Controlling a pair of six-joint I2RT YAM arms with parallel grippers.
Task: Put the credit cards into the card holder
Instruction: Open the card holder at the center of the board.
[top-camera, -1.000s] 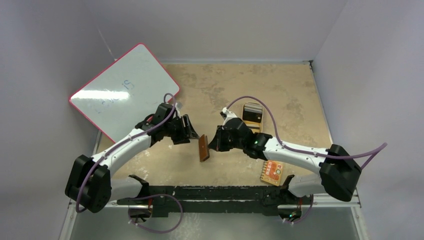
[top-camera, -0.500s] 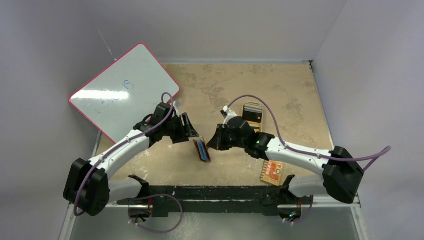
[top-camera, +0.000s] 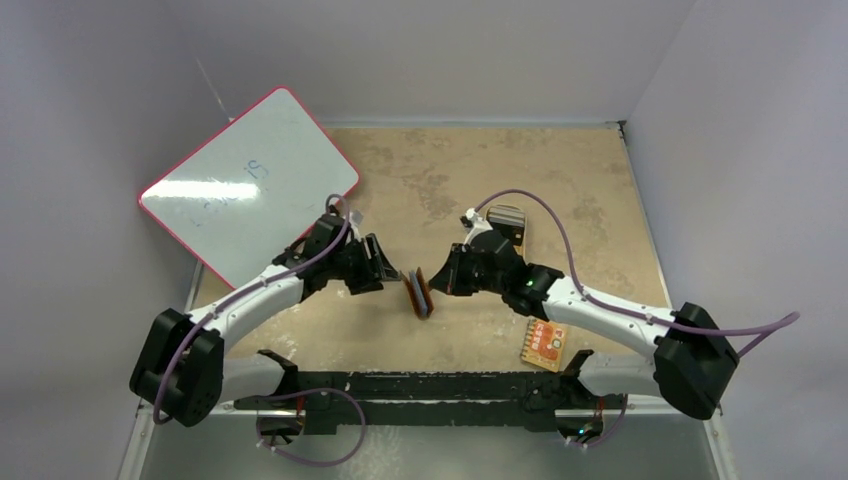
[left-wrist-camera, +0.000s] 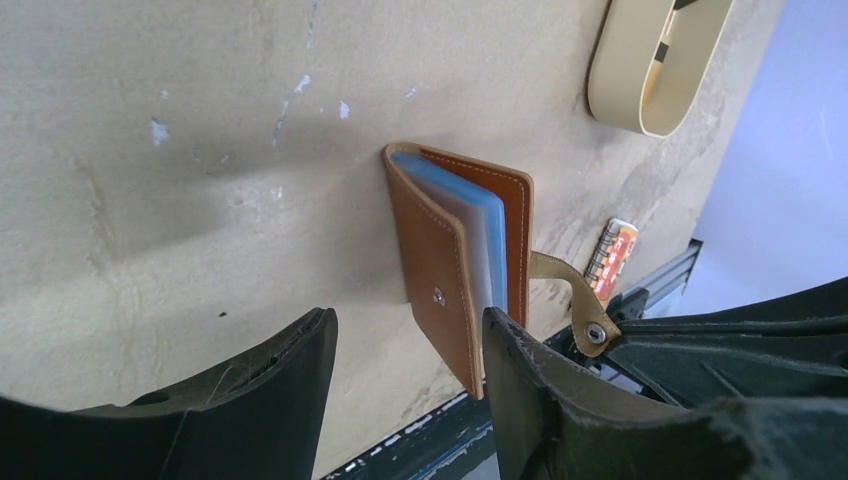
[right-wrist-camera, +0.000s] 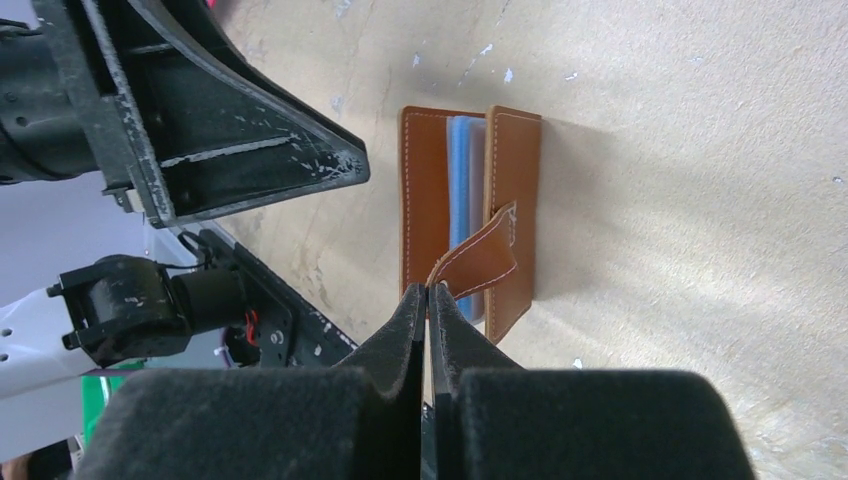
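Observation:
The card holder (top-camera: 421, 295), a brown leather wallet, stands on its edge on the table between my two grippers, slightly spread, with bluish clear pockets (left-wrist-camera: 490, 235) showing. My right gripper (right-wrist-camera: 428, 296) (top-camera: 446, 281) is shut on its snap tab (right-wrist-camera: 482, 254). My left gripper (left-wrist-camera: 405, 365) (top-camera: 390, 272) is open just left of the holder. The holder's near cover (left-wrist-camera: 440, 290) lies between its fingers, close to the right one, ungripped. Dark flat shapes lie in the tan oval dish (top-camera: 508, 219); I cannot tell whether they are the credit cards.
A pink-edged whiteboard (top-camera: 245, 180) leans at the back left. An orange-red patterned spiral notebook lies near the right arm's base. The tan dish (left-wrist-camera: 650, 70) sits behind the right wrist. A black rail (top-camera: 430, 385) runs along the near edge.
The card holder has stayed standing on edge, spread open, and shifted slightly right. My right gripper has pulled the tab back and to the right. The left gripper has hardly moved.

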